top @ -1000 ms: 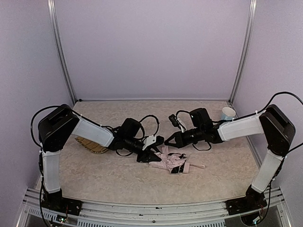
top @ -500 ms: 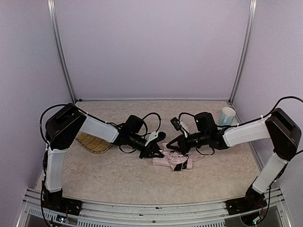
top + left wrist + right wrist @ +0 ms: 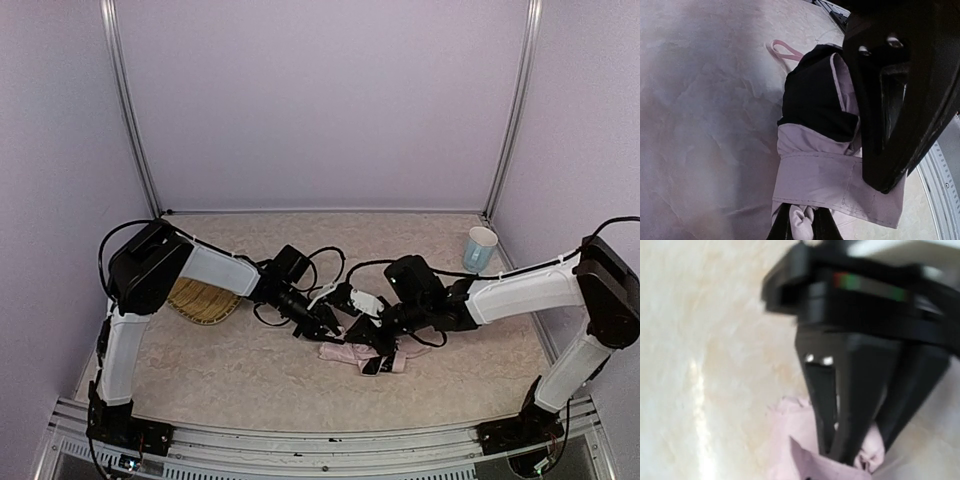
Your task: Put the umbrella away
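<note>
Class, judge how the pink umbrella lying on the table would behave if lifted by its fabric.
The umbrella would likely sag, since its thin fabric lies creased and folded. It is probably light for its size, being mostly cloth. It seems unlikely to roll, because it lies flattened and bunched rather than round.

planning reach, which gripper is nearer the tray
Left. The left gripper is to the right of the tray, apart from it, pinching the umbrella. The right gripper is farther right, over the umbrella.
</note>
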{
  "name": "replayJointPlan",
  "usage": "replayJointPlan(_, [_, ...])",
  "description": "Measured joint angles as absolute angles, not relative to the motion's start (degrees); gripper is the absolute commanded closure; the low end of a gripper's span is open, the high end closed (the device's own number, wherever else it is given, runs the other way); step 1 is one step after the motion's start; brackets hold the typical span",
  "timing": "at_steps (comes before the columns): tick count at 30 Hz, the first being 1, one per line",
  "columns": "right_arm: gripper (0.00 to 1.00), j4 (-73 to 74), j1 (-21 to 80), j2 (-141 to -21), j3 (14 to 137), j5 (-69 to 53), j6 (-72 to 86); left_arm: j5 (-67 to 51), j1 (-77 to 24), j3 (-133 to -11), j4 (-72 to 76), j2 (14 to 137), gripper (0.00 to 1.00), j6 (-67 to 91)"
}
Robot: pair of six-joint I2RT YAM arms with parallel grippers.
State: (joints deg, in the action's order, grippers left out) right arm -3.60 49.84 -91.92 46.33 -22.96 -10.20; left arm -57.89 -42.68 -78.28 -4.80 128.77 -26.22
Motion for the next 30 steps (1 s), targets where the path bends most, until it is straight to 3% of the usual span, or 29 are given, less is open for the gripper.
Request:
replayJointPlan(10, [1.0,7.73,57.04,-93.38,51.64,-8.93,-25.71,-59.29,-42.65,-79.94,-9.39,129.49,1.0,-25.78])
replayJointPlan(21, [1.0,9.89,60.51,-96.25,52.75,1.74,-35.09,-57.8,-42.68,-81.08,-12.03,129.56,1.0,-26.24])
replayJointPlan(30, [0.74,7.42,61.71,-97.06,51.83,7.79,-38.28,-57.45,-42.46,-81.08,-12.51,129.54,1.0,-26.63])
